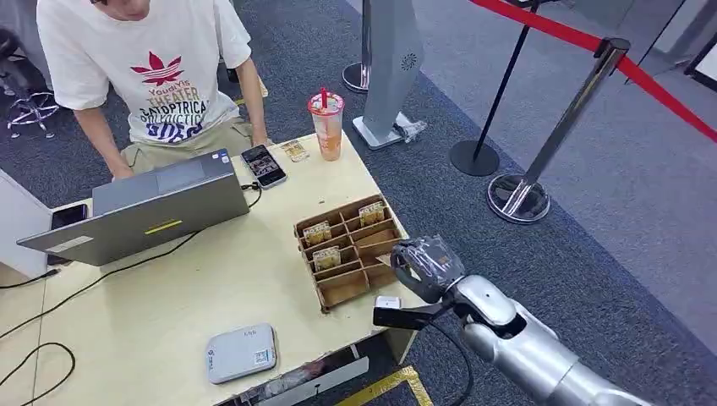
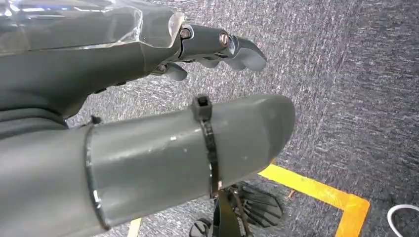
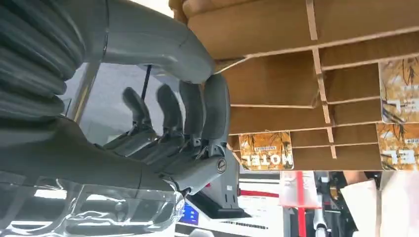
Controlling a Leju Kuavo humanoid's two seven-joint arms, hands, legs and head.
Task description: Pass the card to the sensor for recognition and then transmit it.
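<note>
From the head view I see my right hand (image 1: 425, 266) poised at the right edge of the light wooden table (image 1: 169, 313), just beside the near right corner of the brown cardboard tray (image 1: 351, 288). In the right wrist view its fingers (image 3: 197, 111) stand extended side by side with the thumb (image 3: 163, 42) tip meeting the index fingertip, and a thin card lies between them: the hand holds the card. A small white-topped block (image 1: 387, 302) sits at the table edge just below that hand.

The tray is divided into compartments. Three hold a card: one card (image 1: 317, 233) in the far left compartment, a second card (image 1: 371, 211) in the far right compartment, and a third card (image 1: 326, 258) in the middle row on the left (the wrist view reads "HOTEL" on it). The near compartments show bare cardboard.

My left hand (image 2: 217, 47) hangs over grey carpet with a yellow floor line (image 2: 316, 190) beneath; its fingers are slightly curled and apart from the thumb, gripping nothing.

The grey sensor (image 1: 242, 352) lies flat near the near edge of the table, well left of the tray. A laptop (image 1: 135, 216) stands on the far left, with a phone (image 1: 264, 165) and a drink cup (image 1: 326, 125) toward the far edge. A person in a white shirt (image 1: 148, 68) leans over the laptop.
</note>
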